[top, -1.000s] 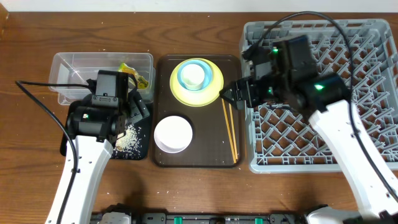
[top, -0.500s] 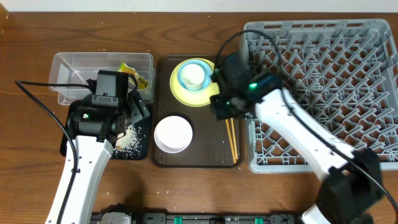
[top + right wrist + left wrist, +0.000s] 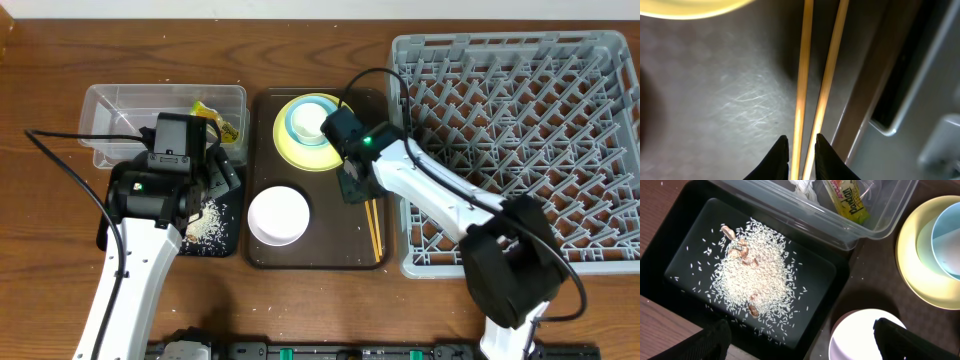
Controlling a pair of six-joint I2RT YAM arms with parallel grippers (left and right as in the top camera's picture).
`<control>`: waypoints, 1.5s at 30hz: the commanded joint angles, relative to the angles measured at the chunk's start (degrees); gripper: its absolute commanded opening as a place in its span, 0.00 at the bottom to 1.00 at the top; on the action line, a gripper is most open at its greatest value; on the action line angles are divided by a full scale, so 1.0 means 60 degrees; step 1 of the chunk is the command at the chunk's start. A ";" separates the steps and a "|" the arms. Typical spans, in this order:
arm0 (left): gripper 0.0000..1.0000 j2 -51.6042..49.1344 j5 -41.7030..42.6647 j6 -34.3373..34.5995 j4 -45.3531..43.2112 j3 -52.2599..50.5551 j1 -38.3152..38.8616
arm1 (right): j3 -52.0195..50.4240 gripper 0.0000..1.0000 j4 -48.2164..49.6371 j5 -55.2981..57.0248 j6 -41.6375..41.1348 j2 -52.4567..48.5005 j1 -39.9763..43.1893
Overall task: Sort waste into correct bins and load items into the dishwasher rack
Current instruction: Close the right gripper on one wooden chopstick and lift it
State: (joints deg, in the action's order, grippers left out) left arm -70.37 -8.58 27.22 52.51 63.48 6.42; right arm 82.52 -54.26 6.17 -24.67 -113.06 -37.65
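The grey dishwasher rack point(image 3: 520, 60) fills the 3 o'clock side. Along the brown tray's point(image 3: 330, 255) 3 o'clock edge the chopsticks point(image 3: 375, 230) lie parallel, running 12 to 6. The right gripper point(image 3: 801, 155) sits over their 12 o'clock end with its jaws narrowly apart; I cannot tell whether it grips them.

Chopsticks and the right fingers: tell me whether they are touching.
Cannot tell. In the right wrist view the fingers of the right gripper flank the chopsticks at the bottom edge, but blur hides any contact or gap.
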 commanded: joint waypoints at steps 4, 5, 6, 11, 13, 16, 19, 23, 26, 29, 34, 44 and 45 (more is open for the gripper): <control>0.93 -0.0015 -0.0153 0.0091 0.0029 0.0091 -0.0040 | 0.0102 0.17 -0.0047 0.0219 -0.0171 -0.0565 -0.0095; 0.94 -0.0015 -0.0153 0.0091 0.0029 0.0091 -0.0040 | 0.0102 0.18 -0.0062 0.0219 -0.0171 -0.0619 -0.0095; 0.94 -0.0015 -0.0153 0.0091 0.0029 0.0091 -0.0040 | 0.0102 0.18 -0.0069 0.0215 -0.0171 -0.0692 -0.0095; 0.94 -0.0015 -0.0153 0.0091 0.0029 0.0091 -0.0040 | 0.0058 0.17 -0.0033 0.0211 -0.0175 -0.0845 -0.0109; 0.94 -0.0015 -0.0153 0.0091 0.0029 0.0091 -0.0040 | -0.0015 0.16 0.0066 0.0208 -0.0182 -0.0845 -0.0113; 0.94 -0.0015 -0.0157 0.0091 0.0029 0.0091 -0.0040 | -0.0098 0.16 0.0193 0.0142 -0.0288 -0.0845 -0.0113; 0.94 -0.0015 -0.0153 0.0091 0.0029 0.0091 -0.0040 | -0.0222 0.16 0.0313 0.0142 -0.0459 -0.0845 -0.0113; 0.93 -0.0015 -0.0153 0.0091 0.0029 0.0091 -0.0040 | -0.0419 0.17 0.0532 0.0142 -0.0459 -0.0845 -0.0113; 0.94 -0.0015 -0.0157 0.0091 0.0029 0.0091 -0.0040 | -0.0430 0.17 0.0539 0.0142 -0.0459 -0.0845 -0.0113; 0.94 -0.0015 -0.0157 0.0091 0.0029 0.0091 -0.0040 | -0.0433 0.17 0.0543 0.0142 -0.0514 -0.0845 -0.0113; 0.94 -0.0015 -0.0157 0.0091 0.0029 0.0091 -0.0040 | -0.0437 0.12 0.0492 0.0124 -0.0765 -0.0845 -0.0113; 0.94 -0.0015 -0.0157 0.0091 0.0029 0.0091 -0.0040 | -0.0433 0.01 0.0375 -0.0328 -0.1104 -0.0845 -0.0113; 0.94 -0.0015 -0.0153 0.0091 0.0029 0.0091 -0.0040 | -0.0433 0.01 0.0375 -0.0328 -0.1104 -0.0838 -0.0113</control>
State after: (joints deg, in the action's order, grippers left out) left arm -70.37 -8.56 27.22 52.51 63.48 6.42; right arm 80.40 -51.75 4.75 -29.78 -117.75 -37.65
